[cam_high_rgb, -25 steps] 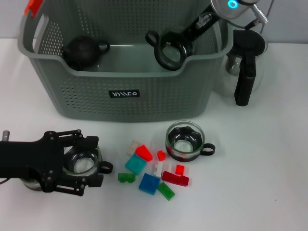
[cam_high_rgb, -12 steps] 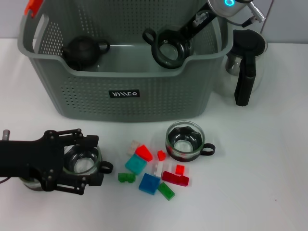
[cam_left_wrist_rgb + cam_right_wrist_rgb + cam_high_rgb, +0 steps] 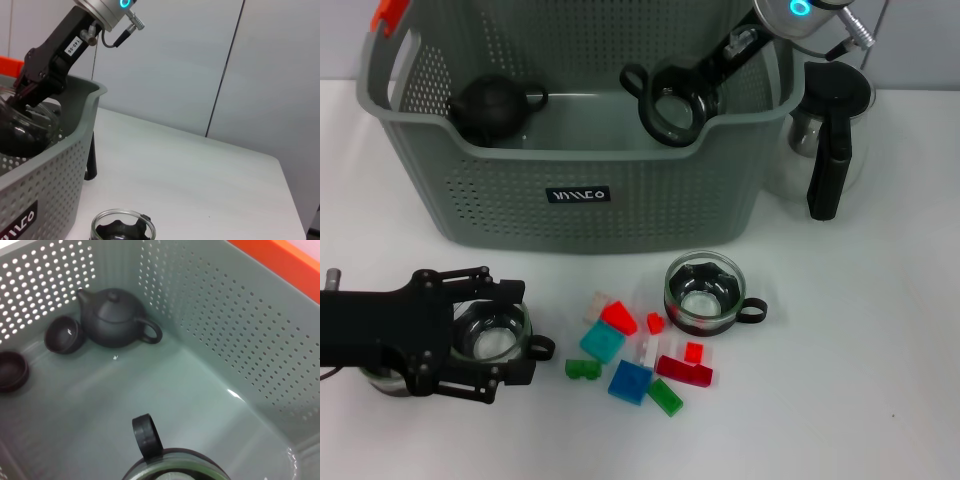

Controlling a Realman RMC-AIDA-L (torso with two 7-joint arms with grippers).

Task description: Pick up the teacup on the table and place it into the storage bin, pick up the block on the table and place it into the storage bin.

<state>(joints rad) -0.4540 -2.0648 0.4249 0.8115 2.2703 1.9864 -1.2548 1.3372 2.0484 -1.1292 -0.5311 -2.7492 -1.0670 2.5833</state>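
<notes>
Right gripper (image 3: 692, 88) grips a cup (image 3: 672, 103) over the bin (image 3: 580, 195); fingertips hidden behind it. Bin holds teapot (image 3: 112, 317), two small cups. Left gripper (image 3: 485, 338) is open above table cup (image 3: 492, 333). Blocks (image 3: 638, 352) on table.

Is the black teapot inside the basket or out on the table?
Inside. The black teapot sits upright on the storage bin's floor.

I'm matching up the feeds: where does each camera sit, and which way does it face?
Head view: high, looking down at the table; storage bin, left gripper above a teacup, right gripper holding another teacup over the bin.
Left wrist view: low, facing across the table; bin wall, right arm.
Right wrist view: looking down into the bin; teapot.
All share the bin.
</notes>
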